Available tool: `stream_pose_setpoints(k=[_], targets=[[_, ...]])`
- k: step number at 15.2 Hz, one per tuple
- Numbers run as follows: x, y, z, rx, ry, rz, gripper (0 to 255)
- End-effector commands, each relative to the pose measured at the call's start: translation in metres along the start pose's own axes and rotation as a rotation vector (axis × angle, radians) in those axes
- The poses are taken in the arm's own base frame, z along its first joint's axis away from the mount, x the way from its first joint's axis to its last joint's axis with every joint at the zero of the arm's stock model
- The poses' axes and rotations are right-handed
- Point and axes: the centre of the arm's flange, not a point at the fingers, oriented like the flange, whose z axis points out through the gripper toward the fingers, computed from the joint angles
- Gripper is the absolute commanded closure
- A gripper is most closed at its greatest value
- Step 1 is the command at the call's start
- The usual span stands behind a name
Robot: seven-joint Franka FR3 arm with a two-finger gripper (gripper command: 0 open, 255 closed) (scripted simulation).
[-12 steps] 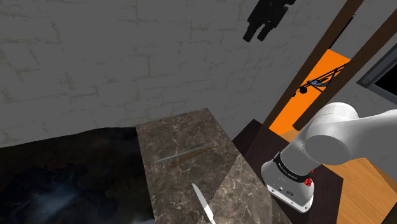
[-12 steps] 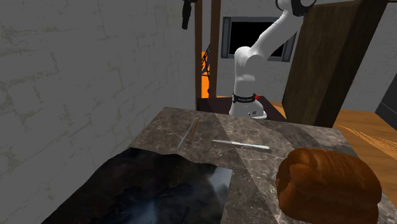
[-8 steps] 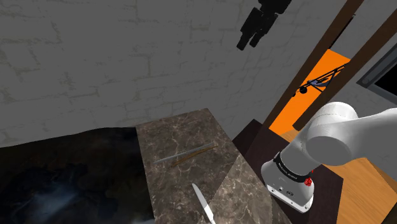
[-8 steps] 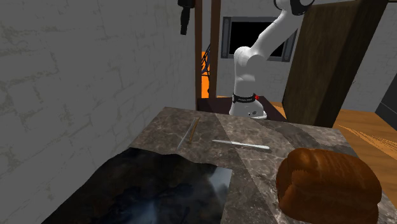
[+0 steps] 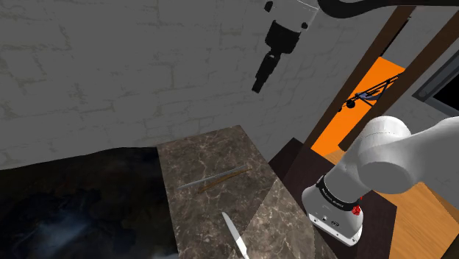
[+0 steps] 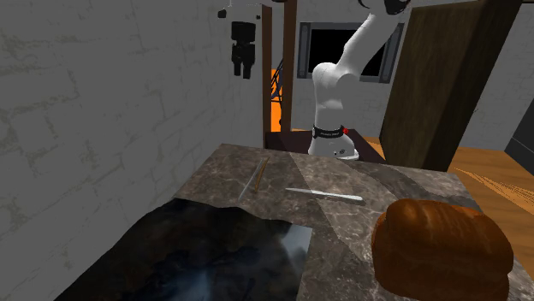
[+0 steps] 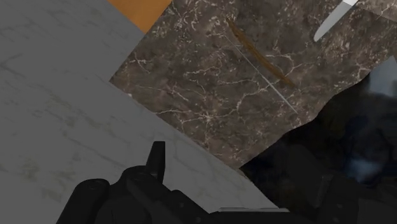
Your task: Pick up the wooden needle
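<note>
The needle [image 5: 215, 177] is a thin brown stick, with a separate thin grey one beside it, lying flat on the dark marble counter [image 5: 221, 206]. It also shows in the second exterior view [image 6: 259, 177] and in the wrist view [image 7: 262, 65]. My black gripper [image 5: 258, 86] hangs high above the counter, close to the grey stone wall and well above the needle. Its fingers stand slightly apart with nothing between them in the second exterior view [image 6: 242, 72]. One black finger [image 7: 157, 159] pokes up in the wrist view, far short of the needle.
A pale knife [image 5: 234, 234] lies on the counter nearer the stand, also seen across the table [image 6: 325, 194]. A brown bread loaf [image 6: 441, 244] sits at the counter's near right. A dark glossy surface [image 6: 214, 256] adjoins the marble. The stone wall [image 5: 110, 73] runs behind.
The gripper has come down and toward the shoulder view's left, along the wall, and now sits lower over the counter. The needle and knife have not moved.
</note>
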Motion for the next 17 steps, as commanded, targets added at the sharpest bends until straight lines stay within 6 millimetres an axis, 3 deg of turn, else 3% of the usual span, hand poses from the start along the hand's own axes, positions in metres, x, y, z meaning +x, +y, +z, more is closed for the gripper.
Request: stream_pose_setpoints(k=[1,9,17], targets=[[0.005,-0.011,0.024,0.007,-0.017,-0.083,0],[0.016,-0.051,0.121,0.035,-0.086,-0.400,0],[0.006,-0.094,0.217,0.062,-0.156,-0.717,0]])
